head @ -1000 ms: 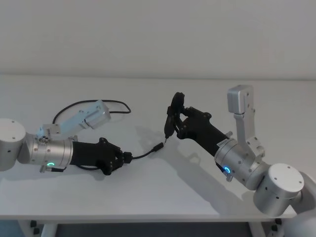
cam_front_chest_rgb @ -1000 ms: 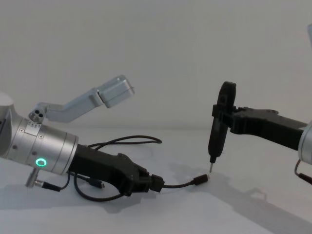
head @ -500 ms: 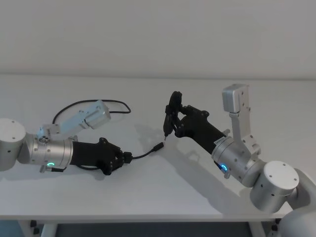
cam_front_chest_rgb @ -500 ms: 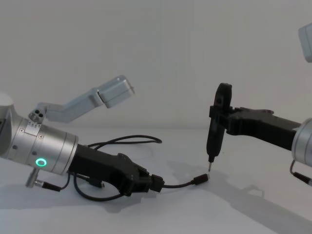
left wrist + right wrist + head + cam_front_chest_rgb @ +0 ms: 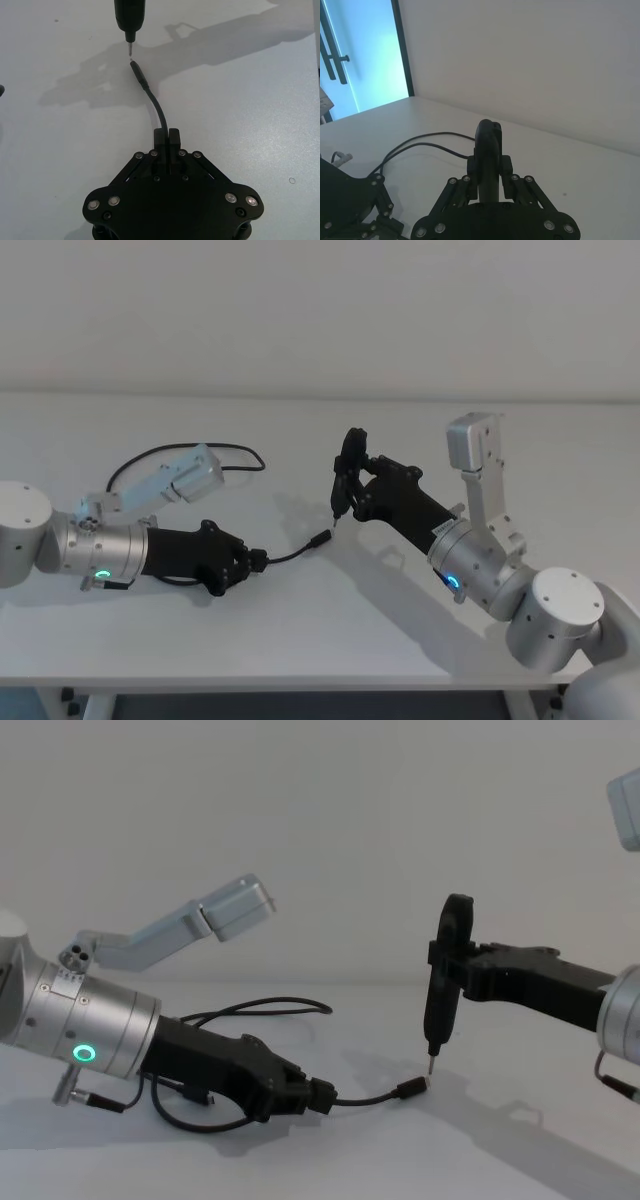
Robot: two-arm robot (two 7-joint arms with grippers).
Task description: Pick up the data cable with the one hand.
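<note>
While the data cable [image 5: 290, 554] lies looped on the white table [image 5: 330, 640], a short stretch near one plug is pinched in the left gripper [image 5: 256, 560], its fingers clamped on the cord low over the surface. The free plug [image 5: 412, 1089] rests just under the tip of the pen-like tool [image 5: 440, 988] clamped upright in the right gripper [image 5: 352, 483]. A slow, straight lift should keep the cord from slipping. Behind stands a plain pale wall [image 5: 320, 310]; the right wrist view shows a bright doorway [image 5: 362, 55].
</note>
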